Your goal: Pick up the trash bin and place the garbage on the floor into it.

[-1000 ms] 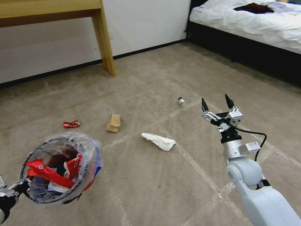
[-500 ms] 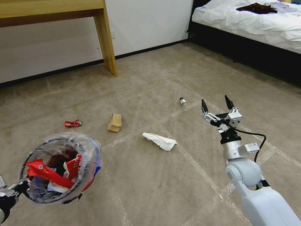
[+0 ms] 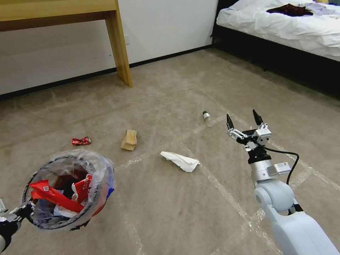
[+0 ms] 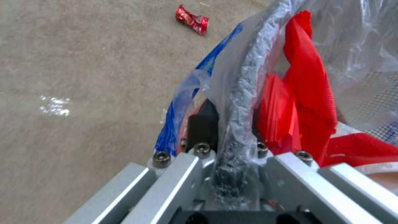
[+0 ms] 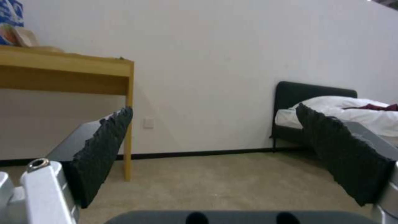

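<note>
The trash bin (image 3: pixel 71 158), dark mesh lined with a clear bag, hangs above the floor (image 3: pixel 170 212) at lower left, with red wrappers inside. My left gripper (image 3: pixel 19 213) is shut on its rim, and the left wrist view shows the rim (image 4: pixel 238 102) clamped between the fingers. Garbage lies on the carpet: a white tissue (image 3: pixel 180 161), a tan packet (image 3: pixel 129 139), a crushed red can (image 3: pixel 80 141) (image 4: pixel 191 20) and a small bottle (image 3: pixel 206 117). My right gripper (image 3: pixel 242 117) (image 5: pixel 213 110) is open and holds nothing. It hovers right of the tissue and near the bottle.
A wooden table leg (image 3: pixel 120 46) stands at the back by the white wall. A bed (image 3: pixel 283 24) with white bedding and a dark frame fills the back right. Pale tape lines cross the carpet around the tissue.
The whole picture has shifted slightly. My right gripper has sunk a little and stays open. The bin remains held in the same place.
</note>
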{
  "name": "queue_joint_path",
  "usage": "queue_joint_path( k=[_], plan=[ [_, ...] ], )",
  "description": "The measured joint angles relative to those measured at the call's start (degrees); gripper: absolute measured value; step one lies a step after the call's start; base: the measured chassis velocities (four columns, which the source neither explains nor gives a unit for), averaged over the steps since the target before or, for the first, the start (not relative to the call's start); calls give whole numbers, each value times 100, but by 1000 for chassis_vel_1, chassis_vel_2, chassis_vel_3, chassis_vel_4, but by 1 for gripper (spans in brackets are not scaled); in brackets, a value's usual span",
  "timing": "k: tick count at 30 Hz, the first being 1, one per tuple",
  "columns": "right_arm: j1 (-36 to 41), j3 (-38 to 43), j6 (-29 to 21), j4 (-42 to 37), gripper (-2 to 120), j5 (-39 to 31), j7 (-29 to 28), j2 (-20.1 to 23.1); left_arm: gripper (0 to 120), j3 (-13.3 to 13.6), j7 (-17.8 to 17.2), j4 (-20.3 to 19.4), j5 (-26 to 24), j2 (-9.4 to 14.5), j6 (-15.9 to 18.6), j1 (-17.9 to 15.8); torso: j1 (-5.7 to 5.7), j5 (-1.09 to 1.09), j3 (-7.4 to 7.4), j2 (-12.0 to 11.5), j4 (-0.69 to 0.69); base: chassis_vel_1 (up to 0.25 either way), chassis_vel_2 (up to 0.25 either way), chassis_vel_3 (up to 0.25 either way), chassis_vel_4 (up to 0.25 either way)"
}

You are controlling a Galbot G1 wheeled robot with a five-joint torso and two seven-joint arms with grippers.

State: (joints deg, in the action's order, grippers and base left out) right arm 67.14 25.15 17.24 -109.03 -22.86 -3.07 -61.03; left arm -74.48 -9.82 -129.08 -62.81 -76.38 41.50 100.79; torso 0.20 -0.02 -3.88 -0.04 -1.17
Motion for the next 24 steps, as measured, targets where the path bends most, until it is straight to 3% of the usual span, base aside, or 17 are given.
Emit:
queue_joint_path(
  k=[11,24],
  plan=[
    [-8,-24,2,38,100,20,-1,-39,1,1,0,18,-2,3,2,-14,1,0,1,0,0,-164,163,175,-167],
    [-12,-37,4,58,100,36,-12,-23,1,21,8,41,9,-27,2,-33,0,1,1,0,0,-90,93,95,-83]
  ],
)
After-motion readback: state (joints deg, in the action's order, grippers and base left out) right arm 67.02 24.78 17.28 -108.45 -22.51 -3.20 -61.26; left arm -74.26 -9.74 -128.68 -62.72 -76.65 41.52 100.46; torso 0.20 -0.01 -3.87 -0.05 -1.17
